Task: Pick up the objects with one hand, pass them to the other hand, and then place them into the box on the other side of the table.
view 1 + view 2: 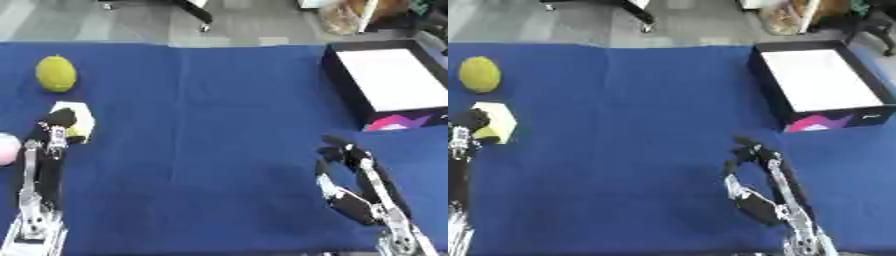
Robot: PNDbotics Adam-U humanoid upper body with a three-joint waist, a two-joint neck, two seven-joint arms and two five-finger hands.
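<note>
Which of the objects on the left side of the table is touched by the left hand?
The pale yellow block: the left hand reaches it. The green ball lies farther away, untouched.

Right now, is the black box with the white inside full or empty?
Empty. The black box with the white inside shows only its bare white floor; the yellow-green ball sits far across the blue cloth.

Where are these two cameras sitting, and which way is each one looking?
Left eye view: in the robot's head, looking down on the blue table; both arms show, the left hand at a pale block, a pink thing at the edge.
Right eye view: beside it in the head, facing the same way; the right hand shows whole, the left only partly.
Shared: yellow-green ball, block, black box with white inside, both hands.
</note>
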